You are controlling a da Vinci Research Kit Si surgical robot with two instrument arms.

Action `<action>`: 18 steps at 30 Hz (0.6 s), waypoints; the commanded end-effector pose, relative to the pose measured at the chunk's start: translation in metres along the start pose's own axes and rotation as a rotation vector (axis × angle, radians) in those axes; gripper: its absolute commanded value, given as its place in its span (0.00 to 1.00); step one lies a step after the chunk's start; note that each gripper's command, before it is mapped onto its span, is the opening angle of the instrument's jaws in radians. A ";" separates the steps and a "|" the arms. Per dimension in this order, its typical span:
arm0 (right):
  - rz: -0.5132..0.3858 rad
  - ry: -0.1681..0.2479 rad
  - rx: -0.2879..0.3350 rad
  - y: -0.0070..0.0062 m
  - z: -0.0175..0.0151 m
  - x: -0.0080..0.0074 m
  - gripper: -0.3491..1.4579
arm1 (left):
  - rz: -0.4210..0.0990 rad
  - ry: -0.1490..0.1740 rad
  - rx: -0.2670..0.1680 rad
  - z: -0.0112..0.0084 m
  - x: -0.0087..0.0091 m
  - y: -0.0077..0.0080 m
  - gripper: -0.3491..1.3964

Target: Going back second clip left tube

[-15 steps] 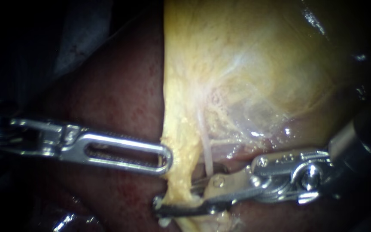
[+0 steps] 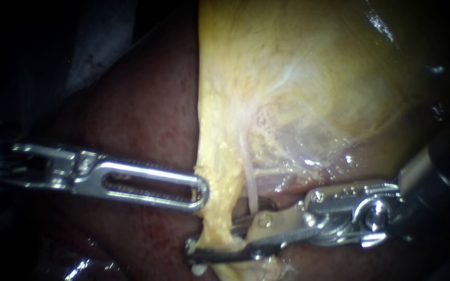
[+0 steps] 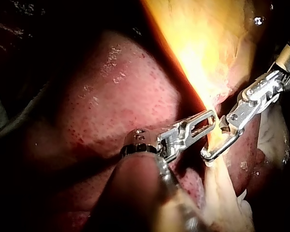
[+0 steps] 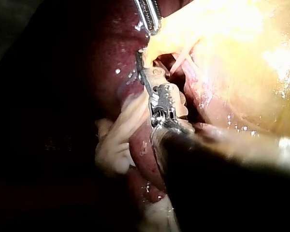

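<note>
A yellow tissue strand, the left tube (image 2: pixel 215 216), runs down from the gallbladder (image 2: pixel 313 78). My left instrument (image 2: pixel 201 190) comes in level from the left, its slotted jaws shut on the strand's left edge; the left wrist view shows its jaws (image 3: pixel 210 118) at that same edge. My right instrument (image 2: pixel 220 242) reaches in from the right, low on the strand. Its jaws are open, one on each side of the strand, as the right wrist view (image 4: pixel 145 63) also shows. A thin white tube (image 2: pixel 251 182) runs just right of the strand. I cannot make out a clip.
Dark red liver (image 2: pixel 141 119) lies behind and left of the strand. Pale fatty tissue (image 4: pixel 118 140) hangs beside my right instrument's shaft. The edges of the endoscope view are dark.
</note>
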 end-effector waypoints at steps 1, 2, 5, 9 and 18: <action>0.000 0.007 -0.010 0.0001 0.0002 0.0001 0.35 | 0.000 0.000 0.001 0.0000 0.0000 0.0000 0.00; 0.006 0.013 -0.018 0.0001 0.0003 0.0002 0.38 | 0.000 0.000 0.001 0.0000 0.0000 0.0000 0.00; -0.022 0.016 -0.024 0.0003 0.0005 0.0004 0.45 | 0.000 0.000 0.001 0.0000 0.0000 0.0000 0.00; -0.034 0.016 -0.024 0.0003 0.0005 0.0004 0.46 | 0.000 0.000 0.001 0.0000 0.0000 0.0000 0.00; -0.037 0.019 -0.025 0.0000 -0.0005 0.0006 0.46 | 0.000 0.000 0.001 0.0000 0.0000 0.0000 0.00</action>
